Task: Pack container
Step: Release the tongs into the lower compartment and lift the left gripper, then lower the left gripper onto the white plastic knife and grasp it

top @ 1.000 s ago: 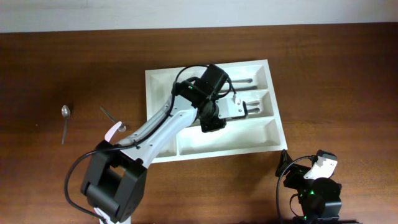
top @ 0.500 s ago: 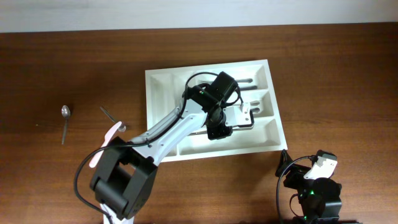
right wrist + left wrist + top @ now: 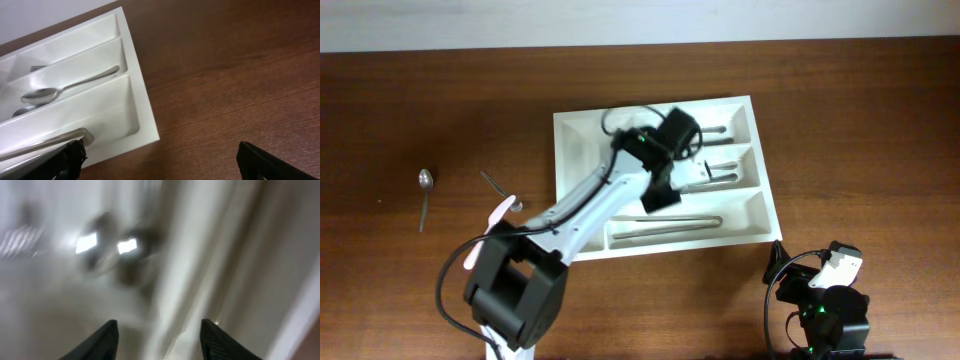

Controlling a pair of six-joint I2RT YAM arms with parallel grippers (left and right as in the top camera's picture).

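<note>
Judging from overhead, lift the left gripper (image 3: 660, 195) straight up off the container (image 3: 570, 135), mid-table, clear of the long utensil (image 3: 670, 221) lying in its near compartment. From the left wrist, badly blurred: fingers (image 3: 107, 337) spread, seemingly pinching nothing; rise without dragging. From the right wrist: right gripper (image 3: 160, 170) spread wide, empty, near the container's corner; leave it parked, then fetch the spoon (image 3: 425, 182) out on the table.

left arm (image 3: 603, 190) overhangs middle of container (image 3: 574, 145).
</note>
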